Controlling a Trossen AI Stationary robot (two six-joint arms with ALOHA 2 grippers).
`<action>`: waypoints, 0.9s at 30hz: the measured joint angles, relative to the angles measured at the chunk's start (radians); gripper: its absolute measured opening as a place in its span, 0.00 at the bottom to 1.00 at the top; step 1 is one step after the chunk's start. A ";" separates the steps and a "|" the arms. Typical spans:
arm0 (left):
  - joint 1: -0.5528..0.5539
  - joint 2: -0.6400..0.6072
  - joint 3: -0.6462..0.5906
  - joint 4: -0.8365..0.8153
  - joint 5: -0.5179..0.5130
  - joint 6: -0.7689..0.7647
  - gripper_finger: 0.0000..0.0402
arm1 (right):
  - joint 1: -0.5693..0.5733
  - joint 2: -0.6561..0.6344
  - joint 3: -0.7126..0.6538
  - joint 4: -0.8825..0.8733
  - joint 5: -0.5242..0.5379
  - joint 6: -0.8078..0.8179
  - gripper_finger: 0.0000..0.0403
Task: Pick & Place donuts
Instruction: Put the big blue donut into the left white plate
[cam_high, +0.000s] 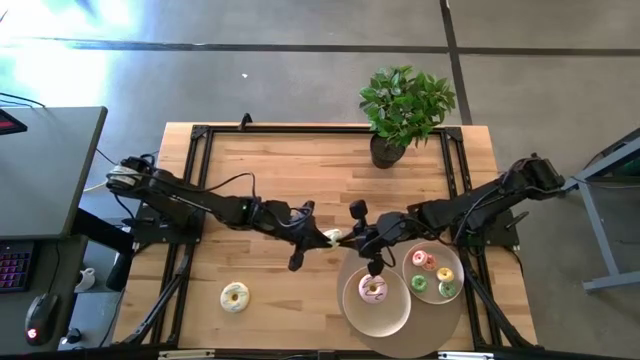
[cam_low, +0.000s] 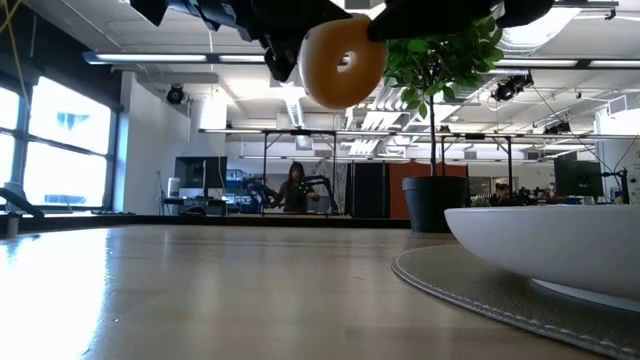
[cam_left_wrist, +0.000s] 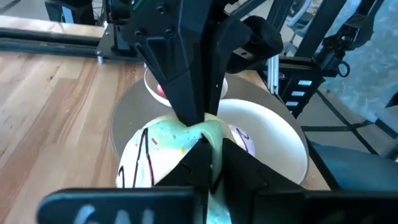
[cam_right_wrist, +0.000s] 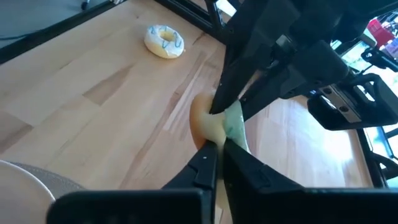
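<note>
A pale-green-iced donut (cam_high: 333, 237) is in the air between my two grippers, above the table's middle. In the low view the donut (cam_low: 343, 62) shows its tan underside and hole. My left gripper (cam_high: 318, 236) reaches it from the left and my right gripper (cam_high: 350, 237) from the right; the right is shut on it and the left is opening to let go. A white-iced donut (cam_high: 234, 296) lies flat on the wood near the front edge. A pink donut (cam_high: 373, 289) lies on the large plate (cam_high: 396, 312). Several small donuts sit on the small plate (cam_high: 432, 284). My left gripper (cam_left_wrist: 211, 148) has the donut's ring (cam_left_wrist: 163, 144) between its two fingers, coming about level from the table's left. My right gripper (cam_right_wrist: 219, 144) pinches the ring's opposite side (cam_right_wrist: 205, 121) between its fingers, level from the right. The donut is lifted clear and stands on edge, tan underside toward the near edge.
A round beige mat (cam_high: 455, 320) carries both plates at the front right. A potted plant (cam_high: 404, 108) stands at the far edge, right of centre. Dark frame rails (cam_high: 195, 190) run along the table's sides. Bare wood lies at the middle and front left.
</note>
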 joint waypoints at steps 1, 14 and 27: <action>0.000 0.008 0.000 0.018 0.000 0.001 0.09 | 0.000 0.000 0.000 -0.003 -0.001 0.006 0.05; 0.000 0.017 0.003 0.049 -0.040 -0.001 0.48 | 0.052 0.000 0.000 -0.156 -0.054 0.194 0.02; 0.000 0.017 0.003 0.020 -0.043 -0.018 0.50 | 0.313 -0.003 0.000 -0.186 -0.116 0.168 0.01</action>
